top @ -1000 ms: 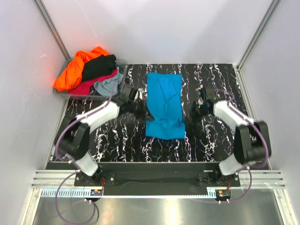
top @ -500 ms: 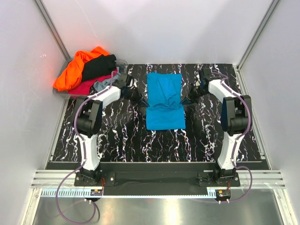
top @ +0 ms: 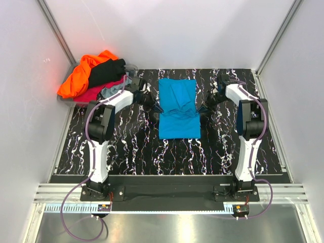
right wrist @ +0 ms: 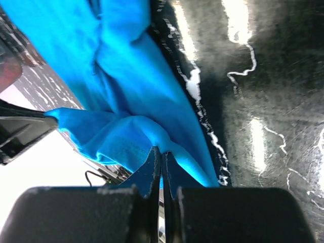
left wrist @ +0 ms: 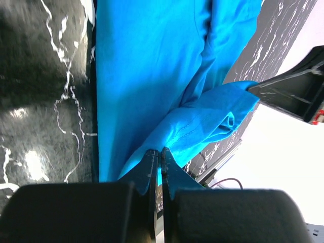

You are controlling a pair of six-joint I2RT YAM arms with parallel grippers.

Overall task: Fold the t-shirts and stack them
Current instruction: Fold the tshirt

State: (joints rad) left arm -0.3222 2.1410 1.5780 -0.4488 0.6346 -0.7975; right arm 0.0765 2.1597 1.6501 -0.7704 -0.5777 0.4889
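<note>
A bright turquoise-blue t-shirt (top: 177,109) lies on the black marbled table (top: 131,147), its near part lifted and doubled over toward the far end. My left gripper (top: 158,109) is shut on the shirt's left edge (left wrist: 167,136). My right gripper (top: 200,110) is shut on its right edge (right wrist: 126,136). Both hold the cloth a little above the table. Orange (top: 81,76), black (top: 106,71), crimson-pink (top: 93,95) and grey (top: 114,91) shirts lie heaped at the far left.
The heap of shirts sits in a clear plastic bin (top: 130,67) at the table's far left corner. White walls with metal posts (top: 58,40) enclose the table on three sides. A metal rail (top: 162,195) runs along the near edge.
Both grippers have carried the shirt's near hem away from the bases toward the far end. The blue cloth is now shorter and doubled over.
</note>
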